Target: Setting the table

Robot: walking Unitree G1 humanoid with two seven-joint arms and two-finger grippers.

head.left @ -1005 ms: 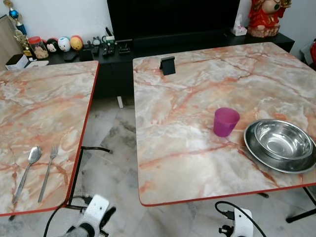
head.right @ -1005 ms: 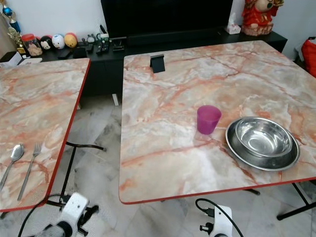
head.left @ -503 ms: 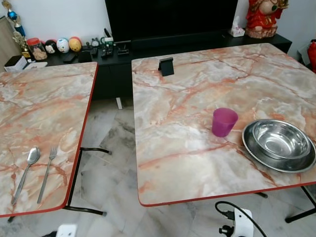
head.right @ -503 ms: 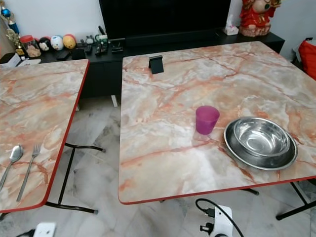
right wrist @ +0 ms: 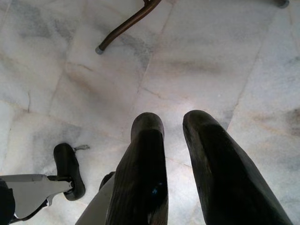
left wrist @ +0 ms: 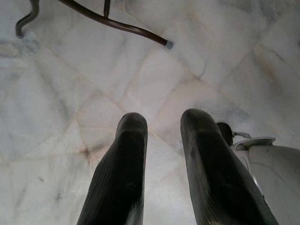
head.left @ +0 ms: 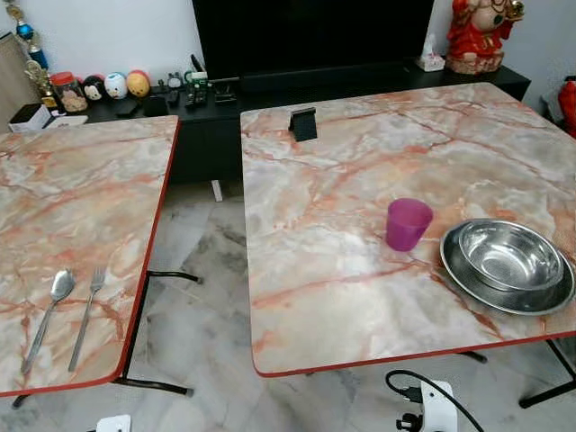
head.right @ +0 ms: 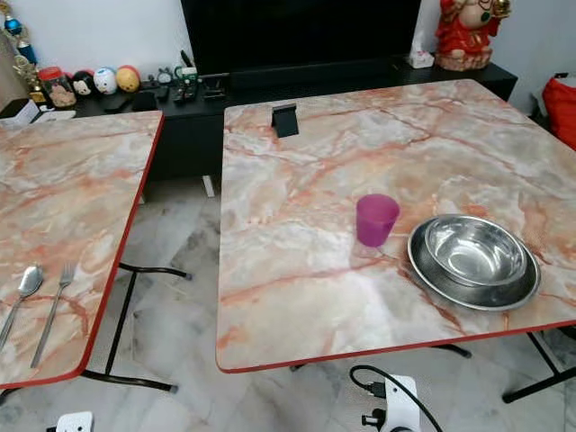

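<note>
Left arm (head.left: 112,423) dropped low, now barely at frame's edge

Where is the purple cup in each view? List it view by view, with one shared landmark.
Left eye view: purple cup on the right table, right of centre.
Right eye view: purple cup near the picture's middle.
Left wrist view: floor beyond the left tool.
Right wrist view: floor beyond the right tool.
Landmark: steel bowl just right of the cup.
</note>
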